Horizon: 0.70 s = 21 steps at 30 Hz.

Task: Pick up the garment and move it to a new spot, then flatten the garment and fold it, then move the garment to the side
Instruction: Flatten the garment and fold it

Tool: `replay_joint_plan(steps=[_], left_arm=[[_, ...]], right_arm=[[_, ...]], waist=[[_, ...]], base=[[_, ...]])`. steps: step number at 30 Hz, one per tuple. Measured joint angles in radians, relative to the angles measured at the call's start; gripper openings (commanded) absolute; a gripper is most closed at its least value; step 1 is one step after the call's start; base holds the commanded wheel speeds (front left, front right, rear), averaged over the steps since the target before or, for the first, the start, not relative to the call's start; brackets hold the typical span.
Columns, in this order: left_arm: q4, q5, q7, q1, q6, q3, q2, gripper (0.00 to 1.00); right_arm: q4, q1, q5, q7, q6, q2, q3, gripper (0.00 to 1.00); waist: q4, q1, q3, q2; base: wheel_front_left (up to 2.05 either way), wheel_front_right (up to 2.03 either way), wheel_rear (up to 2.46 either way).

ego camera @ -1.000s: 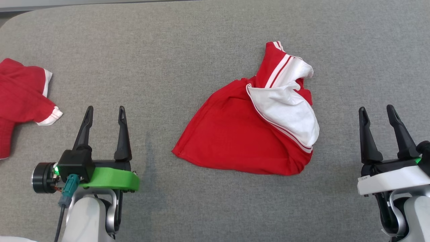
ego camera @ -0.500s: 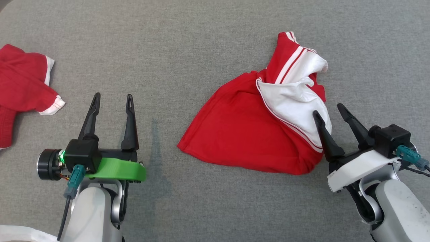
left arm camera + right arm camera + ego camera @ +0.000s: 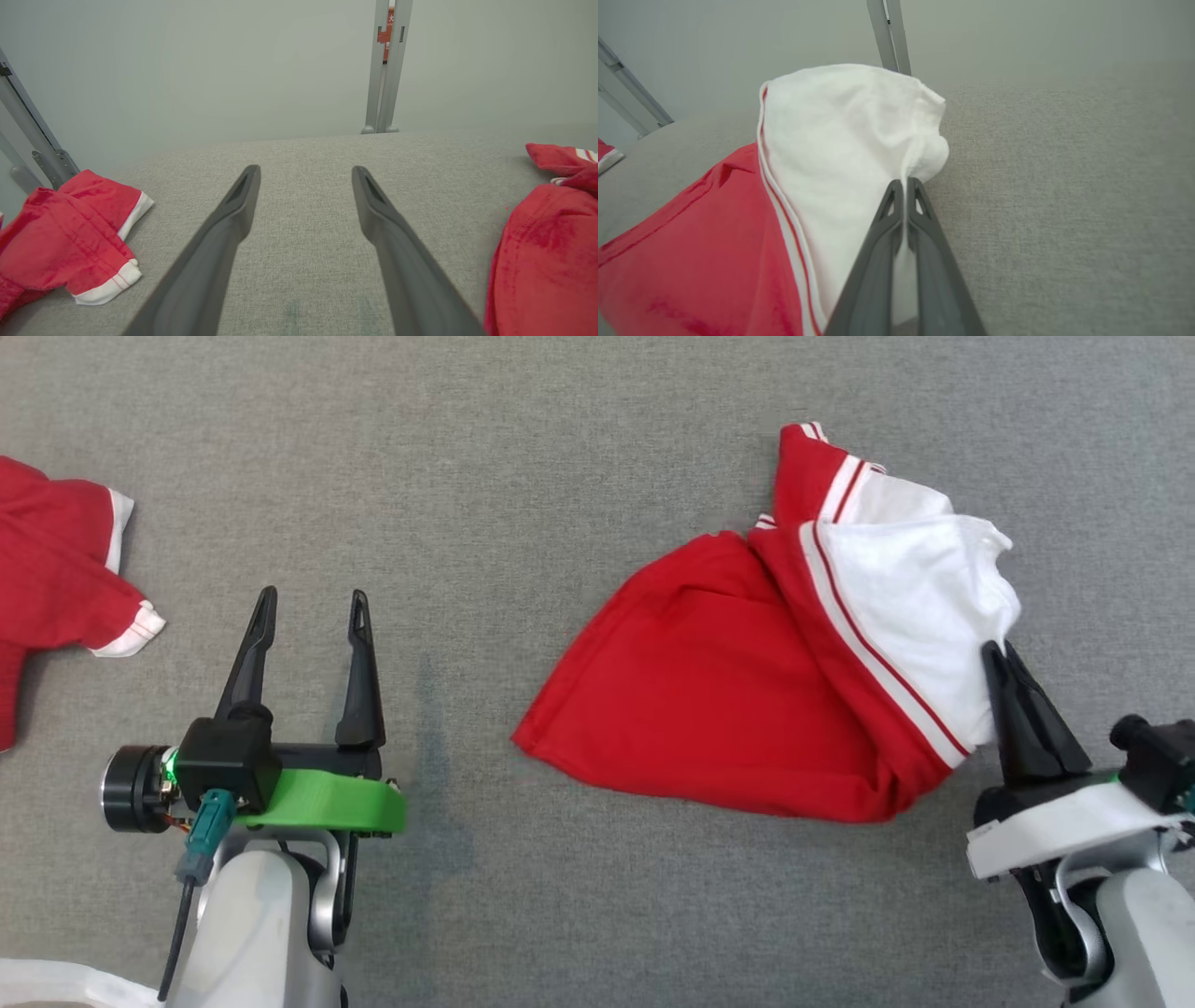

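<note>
Two dark-fingered claws sit low in the head view. The right claw (image 3: 997, 653), at the lower right of the frame, has its fingers pressed together on the white cloth panel (image 3: 924, 607) of the crumpled red-and-white fabric garment (image 3: 709, 709). In the right wrist view a thin fold of white cloth runs between those closed fingers (image 3: 882, 242), and the panel bunches up above the tips. The garment lies on the grey cloth-covered bench (image 3: 467, 476), right of centre. Its red body spreads toward the lower middle and its white, red-striped panel reaches toward the right edge. The left claw (image 3: 314, 594), at the lower left, is spread wide and holds nothing, well apart from the garment. A second red garment with white-trimmed cuffs (image 3: 56, 569) lies at the left edge of the frame.
</note>
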Motion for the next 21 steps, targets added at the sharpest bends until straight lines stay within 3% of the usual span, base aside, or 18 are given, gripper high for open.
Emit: replay_joint_plan(steps=[8,9,10,11,17,21], left_arm=[[0.001,0.008,0.000,0.000,-0.009,0.003,0.000,1.00],[0.001,0.009,0.000,0.000,-0.010,0.004,0.000,1.00],[0.002,0.010,0.000,0.000,-0.010,0.003,0.000,1.00],[0.002,0.010,0.000,-0.001,-0.011,0.005,0.000,1.00],[0.010,0.010,0.000,-0.001,-0.014,0.007,0.000,1.00],[0.009,0.010,0.000,0.004,-0.009,0.016,0.000,1.00]], right_arm=[[-0.046,0.139,-0.081,0.024,0.000,0.161,-0.211,0.00],[-0.042,0.146,-0.084,0.031,0.000,0.172,-0.235,0.36],[-0.036,0.148,-0.087,0.037,0.000,0.177,-0.245,0.80],[-0.035,0.149,-0.091,0.037,0.000,0.184,-0.250,1.00],[-0.086,0.142,-0.142,-0.012,0.000,0.197,-0.255,1.00],[-0.158,0.136,-0.179,-0.029,0.000,0.195,-0.200,1.00]], waist=[[-0.030,0.0000,0.001,0.0000],[-0.032,0.0000,0.003,0.0000],[-0.033,0.0000,0.003,0.0000],[-0.035,0.0000,0.003,0.0000],[-0.034,0.0000,-0.005,0.0000],[-0.030,0.0000,-0.018,0.0000]], base=[[0.00,0.00,0.00],[0.00,0.00,0.00],[0.00,0.00,0.00],[0.00,0.00,0.00],[0.00,0.00,0.00],[0.00,0.00,0.00]])
